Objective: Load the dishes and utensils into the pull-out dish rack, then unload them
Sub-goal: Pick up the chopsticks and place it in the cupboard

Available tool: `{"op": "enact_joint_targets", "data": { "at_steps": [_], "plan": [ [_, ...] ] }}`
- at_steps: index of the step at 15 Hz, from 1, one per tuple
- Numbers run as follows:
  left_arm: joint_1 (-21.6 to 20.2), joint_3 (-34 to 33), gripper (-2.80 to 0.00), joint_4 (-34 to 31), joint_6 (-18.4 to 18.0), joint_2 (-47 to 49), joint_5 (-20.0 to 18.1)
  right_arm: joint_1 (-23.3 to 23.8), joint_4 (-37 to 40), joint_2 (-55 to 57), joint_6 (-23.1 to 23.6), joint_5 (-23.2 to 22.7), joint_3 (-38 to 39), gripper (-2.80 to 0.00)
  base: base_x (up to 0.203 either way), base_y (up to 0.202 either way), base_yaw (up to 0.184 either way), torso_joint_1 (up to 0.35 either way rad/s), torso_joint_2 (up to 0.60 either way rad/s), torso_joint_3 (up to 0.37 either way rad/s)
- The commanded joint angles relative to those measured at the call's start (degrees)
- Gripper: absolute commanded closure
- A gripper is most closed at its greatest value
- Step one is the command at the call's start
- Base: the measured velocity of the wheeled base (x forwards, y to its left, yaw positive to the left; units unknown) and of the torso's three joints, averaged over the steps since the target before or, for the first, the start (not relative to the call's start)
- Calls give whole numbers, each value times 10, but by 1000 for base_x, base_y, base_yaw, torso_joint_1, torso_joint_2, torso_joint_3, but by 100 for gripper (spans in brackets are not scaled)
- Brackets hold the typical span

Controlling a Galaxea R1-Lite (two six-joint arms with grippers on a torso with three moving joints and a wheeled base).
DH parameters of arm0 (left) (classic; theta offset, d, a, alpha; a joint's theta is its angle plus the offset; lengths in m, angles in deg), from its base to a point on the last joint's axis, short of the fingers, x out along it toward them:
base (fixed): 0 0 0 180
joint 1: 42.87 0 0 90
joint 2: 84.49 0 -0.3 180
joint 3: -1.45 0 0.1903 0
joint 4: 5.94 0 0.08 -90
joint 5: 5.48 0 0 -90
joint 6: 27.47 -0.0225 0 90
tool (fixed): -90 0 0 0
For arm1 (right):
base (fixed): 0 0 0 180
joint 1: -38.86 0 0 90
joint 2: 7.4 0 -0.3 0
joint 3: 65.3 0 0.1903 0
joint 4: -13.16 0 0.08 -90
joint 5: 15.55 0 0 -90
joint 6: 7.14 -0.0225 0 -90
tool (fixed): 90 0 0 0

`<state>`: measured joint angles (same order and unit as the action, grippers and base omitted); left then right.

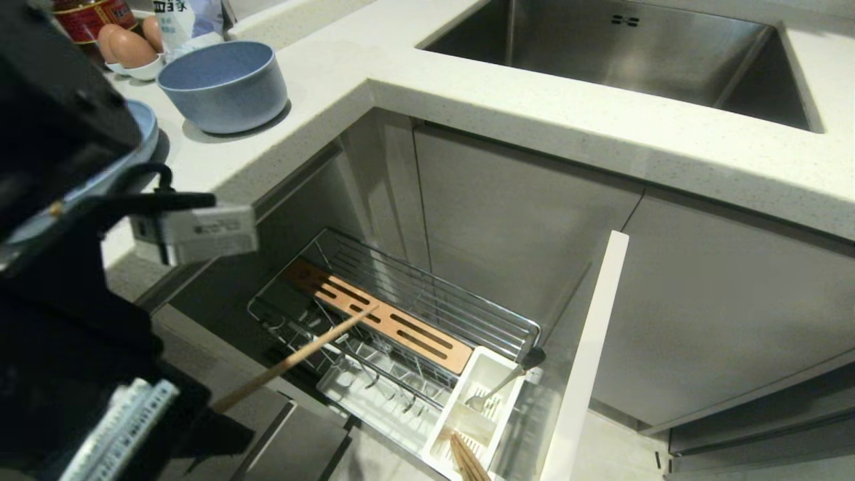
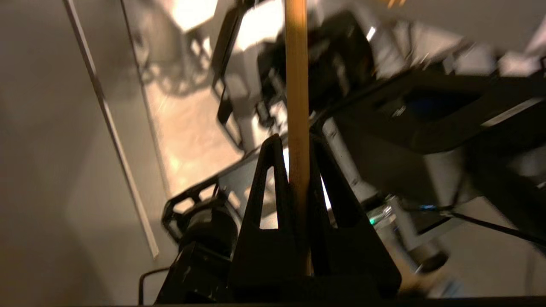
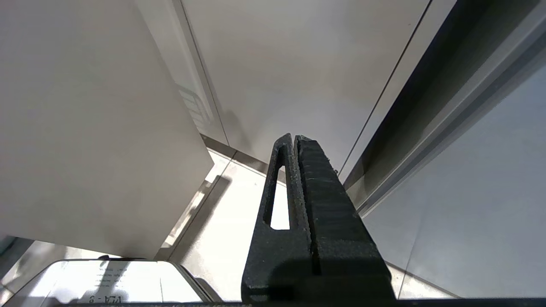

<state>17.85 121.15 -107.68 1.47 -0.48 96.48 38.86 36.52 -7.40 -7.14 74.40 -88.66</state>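
While one chopstick (image 2: 297, 106) is pinched between the fingers (image 2: 268, 200) of the left gripper (image 2: 297, 153), its free end is seen in the head view angled over the slotted wooden strip (image 1: 381, 325) of the pull-out dish rack (image 1: 427, 314). The rack is pulled out below the desk (image 1: 601, 127), with its front panel (image 1: 588, 361) at the right end. Several wooden sticks (image 1: 467, 461) and the spoon (image 1: 504, 384) are stood in the white utensil caddy (image 1: 461, 417). The blue bowl (image 1: 224, 85) is set on the desk, and the blue plate (image 1: 143, 130) is partly hidden behind the left arm. Fingers of the right gripper (image 3: 296, 140) are pressed together on nothing, beside cabinet fronts. The sink (image 1: 634, 53) is set into the desk.
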Motion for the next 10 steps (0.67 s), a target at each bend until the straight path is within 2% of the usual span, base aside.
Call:
{"op": "enact_joint_targets", "data": {
  "at_steps": [1,4,7,10],
  "plan": [
    [27,-30,0,-2,2,43,1,0,0,0,0,0,0,0,0,0,0,0,0,0],
    [50,-75,0,10,-2,81,2,0,0,0,0,0,0,0,0,0,0,0,0,0],
    [55,-102,0,51,-6,120,1,0,0,0,0,0,0,0,0,0,0,0,0,0],
    [54,-124,0,91,-55,143,-23,0,0,0,0,0,0,0,0,0,0,0,0,0]
  ]
}}
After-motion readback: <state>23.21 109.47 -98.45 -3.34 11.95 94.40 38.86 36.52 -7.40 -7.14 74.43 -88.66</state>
